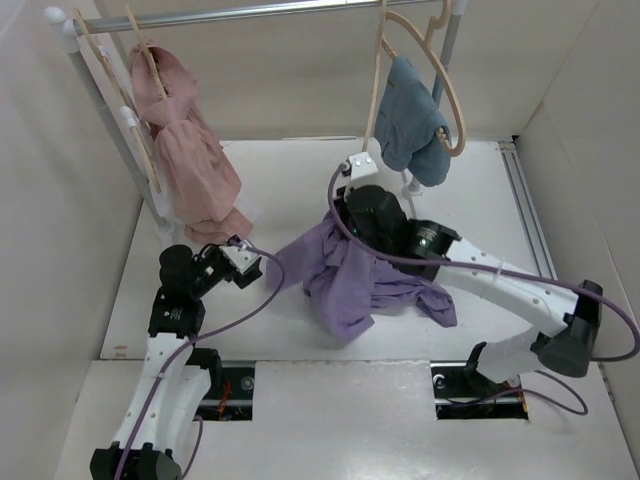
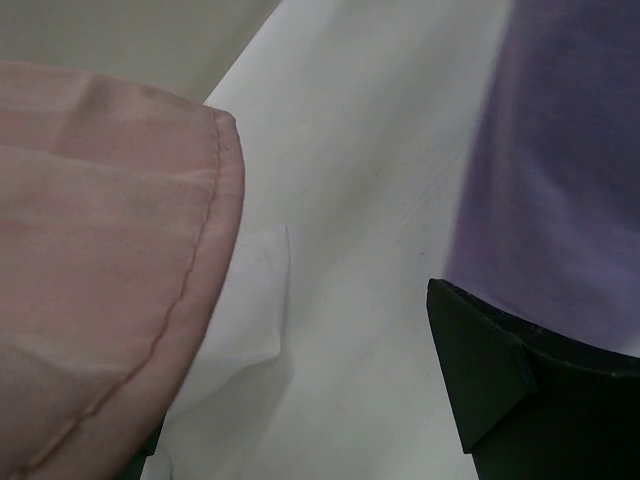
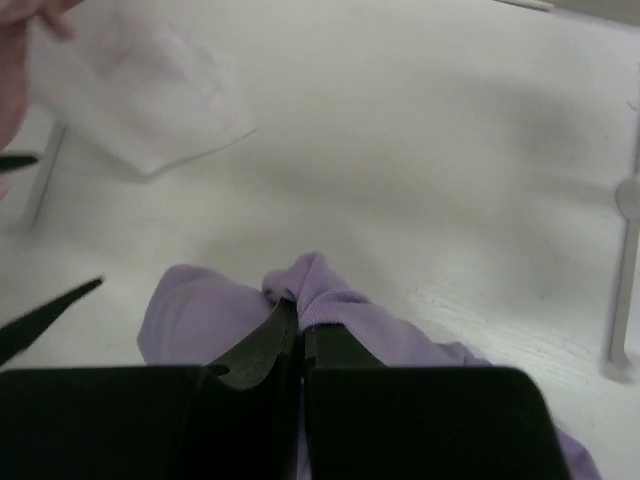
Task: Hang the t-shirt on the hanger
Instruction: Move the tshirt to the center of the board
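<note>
Your right pincer (image 3: 300, 320) was clamped tight on a raised fold of the t-shirt (image 3: 330, 290), with the 2 fingers pressed together and lavender cloth bulging out just beyond the tips. The rest of the shirt sagged away beneath that pincer in a crumpled heap on the bench (image 1: 280, 180).

Your left pincer (image 1: 247, 260) stood wide with nothing between its fingers. The shirt's nearest flap lay just beside it on one side, and the pink garment (image 1: 190, 160) hung close on the other.

I judged the shirt to be light, limp and not fragile. It would not hold any shape, so 1 pinch point only let it drape and twist. You would do better to take it at 2 points along a shoulder seam or the collar, 1 per pincer.

As it lay, the heap had no clean heading. Its longest run went across the right pincer, from the flap near the left pincer to a tail under the right forearm. I could not tell where the neck opening or the hem sat.

The hanger (image 1: 458, 120) hung from the rail (image 1: 260, 12) just beyond the right pincer, beside the blue cloth (image 1: 410, 120). It was 1 of several alike, and it was well above the shirt.
</note>
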{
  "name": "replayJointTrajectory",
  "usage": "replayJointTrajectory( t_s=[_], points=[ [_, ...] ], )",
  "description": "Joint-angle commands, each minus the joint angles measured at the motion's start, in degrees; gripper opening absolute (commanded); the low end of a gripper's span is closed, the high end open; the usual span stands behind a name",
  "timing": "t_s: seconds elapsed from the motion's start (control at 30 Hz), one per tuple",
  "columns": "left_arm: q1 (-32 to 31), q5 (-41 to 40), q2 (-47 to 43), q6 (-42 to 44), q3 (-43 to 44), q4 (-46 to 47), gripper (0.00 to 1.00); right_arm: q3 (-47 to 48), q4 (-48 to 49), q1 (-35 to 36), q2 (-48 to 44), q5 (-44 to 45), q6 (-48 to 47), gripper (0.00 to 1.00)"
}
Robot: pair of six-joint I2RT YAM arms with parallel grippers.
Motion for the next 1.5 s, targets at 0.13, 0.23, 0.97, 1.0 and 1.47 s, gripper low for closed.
replayJointTrajectory(
  t_s=[0.13, 0.23, 0.97, 1.0, 1.47],
  points=[
    [-0.27, -0.28, 0.66, 1.14, 0.84, -0.15, 1.00, 8.47, -1.36, -10.87, 12.99, -13.13, 1.34, 0.66],
    [-0.79, 0.24, 6.88, 8.07, 4.60, -9.86, 1.00, 24.88, -20.54, -10.87, 26.44, -11.50, 0.01, 1.00],
    [-14.86, -11.72, 30.28, -6.05, 8.48, 8.44, 1.00, 3.91, -10.97, -10.17, 22.33, -20.27, -4.56, 0.68],
    [-14.86, -10.49, 31.51, -6.05, 8.48, 9.40, 1.00, 3.39, -10.09, -10.87, 22.94, -21.76, -5.17, 0.68],
    [-18.64, -18.38, 52.08, -0.08, 19.46, 18.99, 1.00, 1.02, -8.77, -10.87, 25.06, -29.16, -10.36, 0.80]
  ],
)
